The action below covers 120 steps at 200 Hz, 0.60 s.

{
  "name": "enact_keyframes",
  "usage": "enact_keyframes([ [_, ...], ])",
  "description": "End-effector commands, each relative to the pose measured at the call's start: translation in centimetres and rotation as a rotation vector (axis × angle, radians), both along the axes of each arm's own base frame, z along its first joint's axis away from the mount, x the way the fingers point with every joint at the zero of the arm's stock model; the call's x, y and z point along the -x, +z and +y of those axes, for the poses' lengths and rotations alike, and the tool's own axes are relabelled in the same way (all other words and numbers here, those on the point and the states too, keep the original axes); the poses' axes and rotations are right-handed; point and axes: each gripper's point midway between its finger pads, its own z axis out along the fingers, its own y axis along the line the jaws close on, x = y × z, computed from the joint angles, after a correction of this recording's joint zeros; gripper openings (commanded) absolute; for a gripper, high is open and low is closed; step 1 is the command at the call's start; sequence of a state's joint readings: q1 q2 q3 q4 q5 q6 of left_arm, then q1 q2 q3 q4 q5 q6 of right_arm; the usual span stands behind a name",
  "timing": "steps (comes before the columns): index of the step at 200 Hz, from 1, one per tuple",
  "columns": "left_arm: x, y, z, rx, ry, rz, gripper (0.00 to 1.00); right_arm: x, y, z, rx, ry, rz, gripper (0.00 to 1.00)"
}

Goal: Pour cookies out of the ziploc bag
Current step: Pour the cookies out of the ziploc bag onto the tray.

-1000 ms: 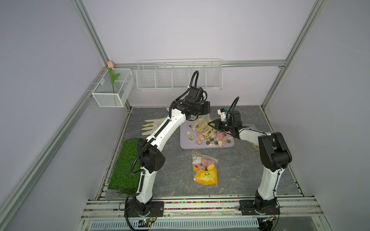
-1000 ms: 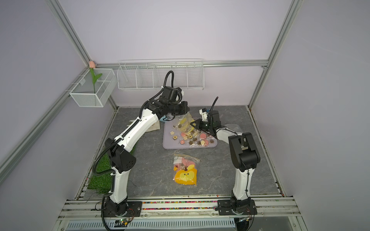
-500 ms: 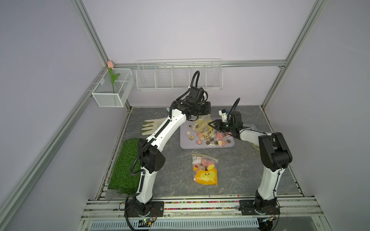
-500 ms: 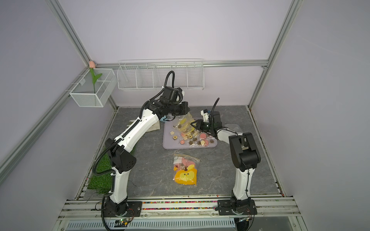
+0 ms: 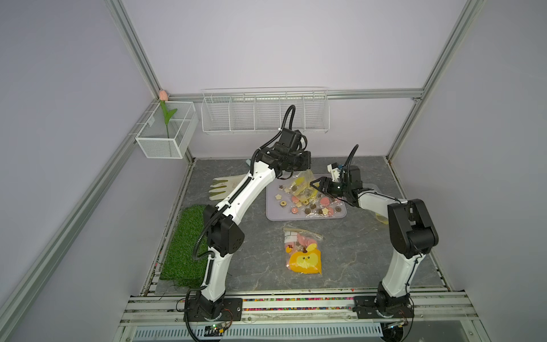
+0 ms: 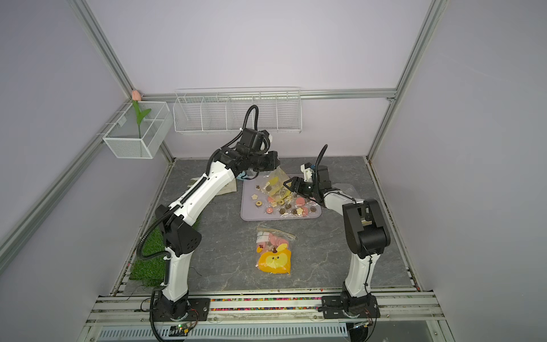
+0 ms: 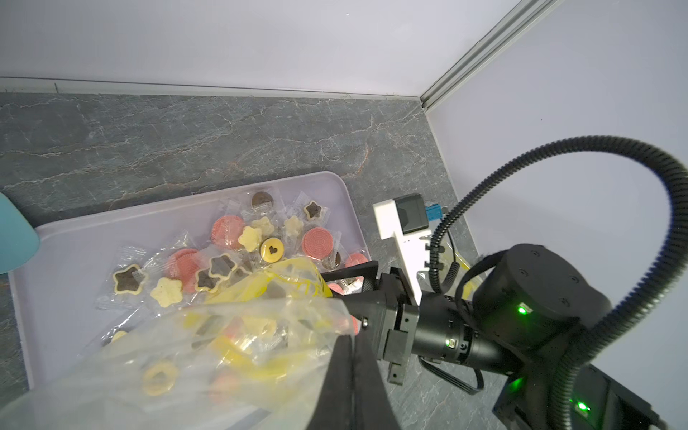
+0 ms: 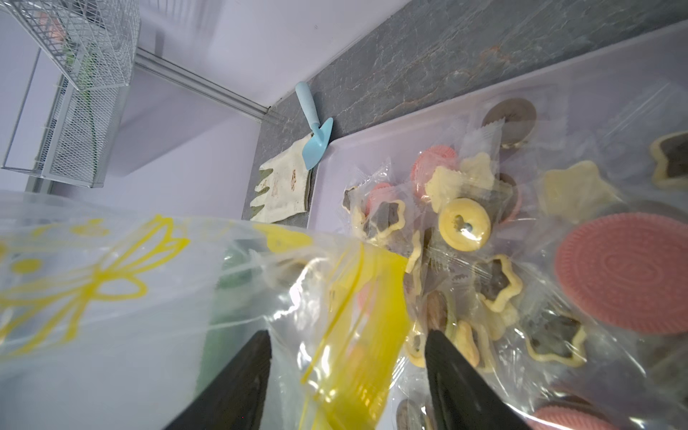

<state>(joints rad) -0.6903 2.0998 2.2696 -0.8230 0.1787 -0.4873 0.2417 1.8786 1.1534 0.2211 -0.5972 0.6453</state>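
Note:
A clear ziploc bag with yellow print hangs tilted over the lilac tray, mouth downward. My left gripper is shut on its upper corner. Some cookies still show through the plastic. Many wrapped cookies, pink discs, cream stars and dark pieces, lie spread on the tray. My right gripper is open at the bag's mouth. The yellow zip strip runs loose between its fingers. In both top views the right gripper sits low beside the bag.
A second bag with a yellow-orange face piece lies on the table in front of the tray. A glove and blue trowel lie left of the tray, and a grass mat lies by the left wall. A wire basket hangs on the back wall.
My right gripper has opened, letting go of the bag's zip edge. My left gripper still holds the bag over the tray in about the same place.

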Motion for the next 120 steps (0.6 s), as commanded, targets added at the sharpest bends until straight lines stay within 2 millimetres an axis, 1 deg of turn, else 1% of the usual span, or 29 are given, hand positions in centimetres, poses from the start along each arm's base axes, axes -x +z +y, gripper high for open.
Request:
enact_keyframes([
  [1, 0.6, 2.8, 1.0, 0.003, 0.003, -0.048, 0.0, 0.3, 0.7, -1.0, 0.053, -0.02, -0.021, 0.69],
  [36, 0.8, 3.1, 1.1, 0.005, 0.001, -0.054, 0.0, 0.7, 0.3, -2.5, 0.149, -0.078, -0.005, 0.7],
  [56, 0.8, 3.2, 1.0, 0.007, -0.002, -0.055, 0.0, 1.1, 0.9, -3.2, 0.181, -0.099, -0.026, 0.71],
  [75, 0.9, 3.4, 1.0, 0.013, -0.003, -0.058, 0.0, 1.5, 1.2, -3.4, 0.19, -0.1, -0.03, 0.71],
  [88, 0.9, 3.6, 0.9, 0.02, -0.006, -0.057, 0.0, 1.7, 1.0, -2.8, 0.189, -0.089, -0.023, 0.71],
  [102, 1.0, 3.7, 0.7, 0.032, -0.01, -0.054, 0.0, 1.6, -0.1, -1.9, 0.202, -0.075, -0.009, 0.71],
  [120, 1.3, 3.9, 0.2, 0.06, -0.025, -0.043, 0.0, 1.0, -1.0, -0.1, 0.189, -0.049, -0.002, 0.71],
])
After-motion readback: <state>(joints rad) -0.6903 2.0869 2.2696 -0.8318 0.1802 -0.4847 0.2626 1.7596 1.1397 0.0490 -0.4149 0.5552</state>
